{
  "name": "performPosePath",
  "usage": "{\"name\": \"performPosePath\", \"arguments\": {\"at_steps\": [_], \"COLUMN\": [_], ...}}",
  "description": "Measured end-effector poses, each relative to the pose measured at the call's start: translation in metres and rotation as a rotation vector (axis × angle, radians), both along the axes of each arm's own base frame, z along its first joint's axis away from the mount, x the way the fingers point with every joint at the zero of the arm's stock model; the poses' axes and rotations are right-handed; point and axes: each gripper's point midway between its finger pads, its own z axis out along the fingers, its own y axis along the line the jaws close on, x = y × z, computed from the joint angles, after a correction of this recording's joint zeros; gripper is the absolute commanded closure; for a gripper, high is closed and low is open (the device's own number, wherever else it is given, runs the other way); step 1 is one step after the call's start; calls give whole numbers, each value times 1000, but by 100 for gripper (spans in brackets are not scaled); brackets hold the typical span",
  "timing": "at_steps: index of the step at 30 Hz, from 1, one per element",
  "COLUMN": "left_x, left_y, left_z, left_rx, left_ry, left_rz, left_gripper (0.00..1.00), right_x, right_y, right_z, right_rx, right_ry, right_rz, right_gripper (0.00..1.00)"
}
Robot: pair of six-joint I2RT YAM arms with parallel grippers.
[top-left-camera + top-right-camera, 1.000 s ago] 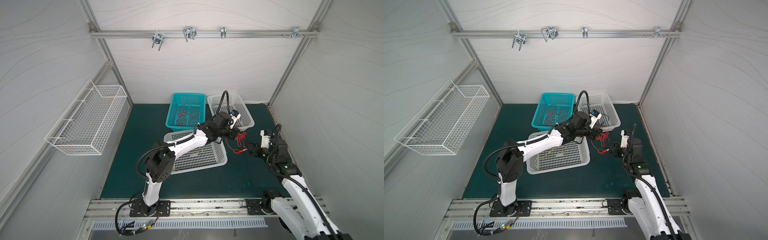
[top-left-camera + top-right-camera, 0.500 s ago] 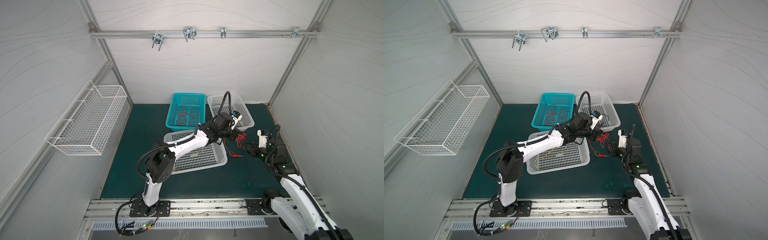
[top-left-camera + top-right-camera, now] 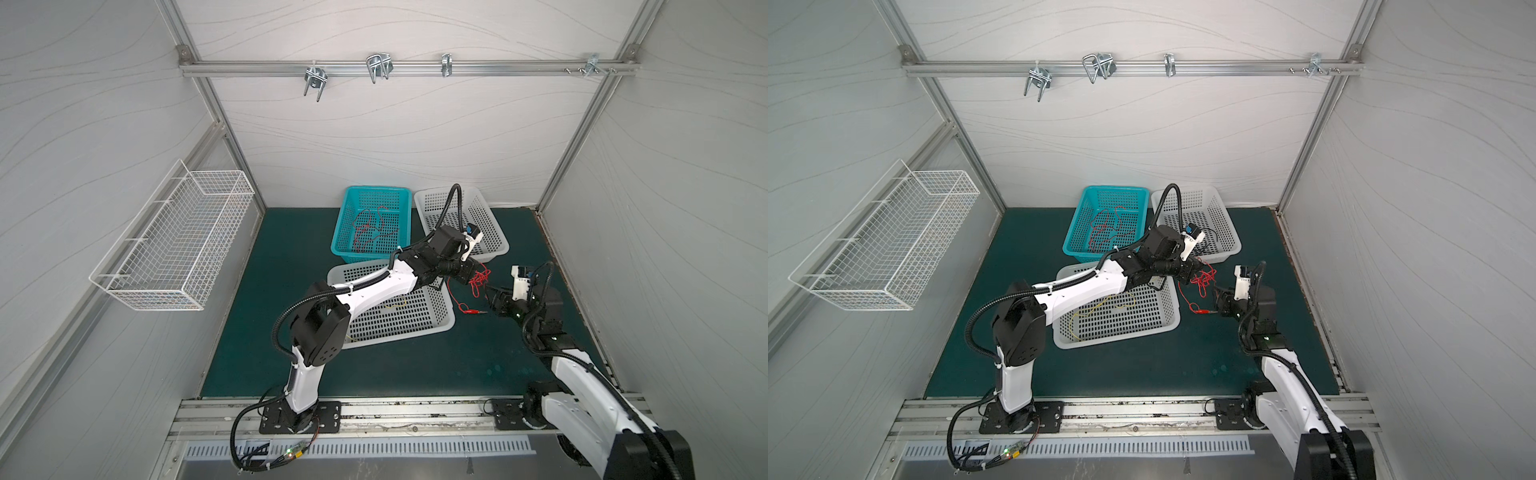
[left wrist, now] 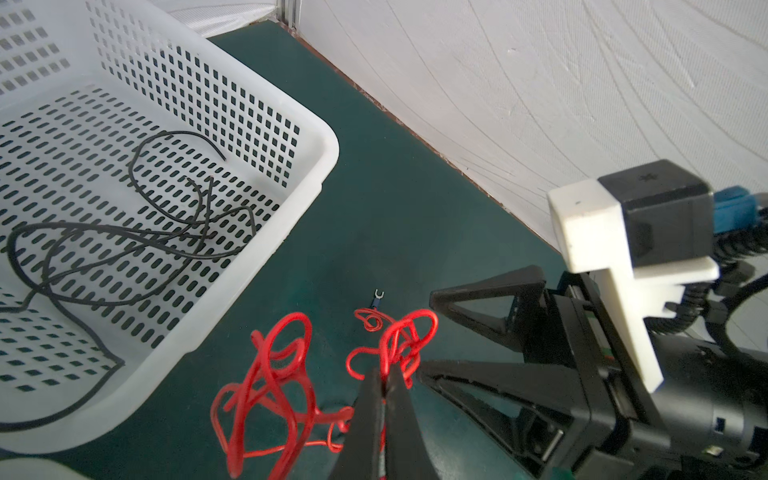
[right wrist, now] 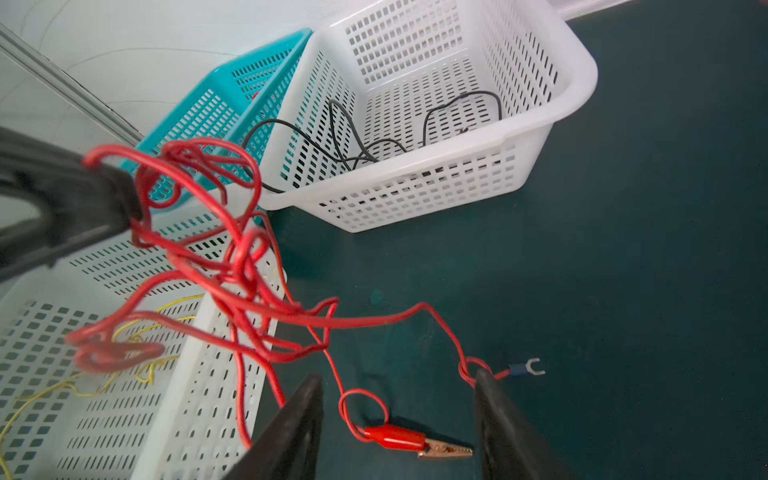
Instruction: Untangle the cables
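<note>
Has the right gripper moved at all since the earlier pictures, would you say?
Yes, slightly. In both top views the right gripper has edged left, toward the near white basket and the hanging red cables.

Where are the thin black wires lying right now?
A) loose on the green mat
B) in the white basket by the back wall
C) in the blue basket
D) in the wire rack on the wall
B: the black wires lie curled inside the back white basket, beside the blue basket.
</note>
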Motion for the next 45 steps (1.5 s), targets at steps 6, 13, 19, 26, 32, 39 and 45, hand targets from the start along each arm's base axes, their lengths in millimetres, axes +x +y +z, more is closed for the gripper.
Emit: {"name": "performPosePath", "arguments": {"at_steps": [6,13,19,26,32,39,45], "left_x": [-2,-1,0,8,17,18,58], "left_y": [2,2,3,8,9,1,37], "left_z": [-1,7,11,10,21,39,12], "left_rx": [15,18,21,42,58,88,210], "left_ry": [13,11,5,-20,-75,-115,-119], "left_rz": [-3,-4,-3,43,109,161,326], "left_gripper": [100,100,100,100,100,100,100], "right_x": [11,16,19,17,-1,-34,-49], "right_y": [9,25,43,44,31,19,10], "right_z": [4,12,23,27,51,95,114], "right_rx": [-19,-32,-47,-74,-89,-64,-30], "right_ry": [-47,-93,-110,-96,-139,-252,-272], "right_rz": [61,152,232,228,168,119,70], "right_gripper": [41,45,86,100,100,100,100]}}
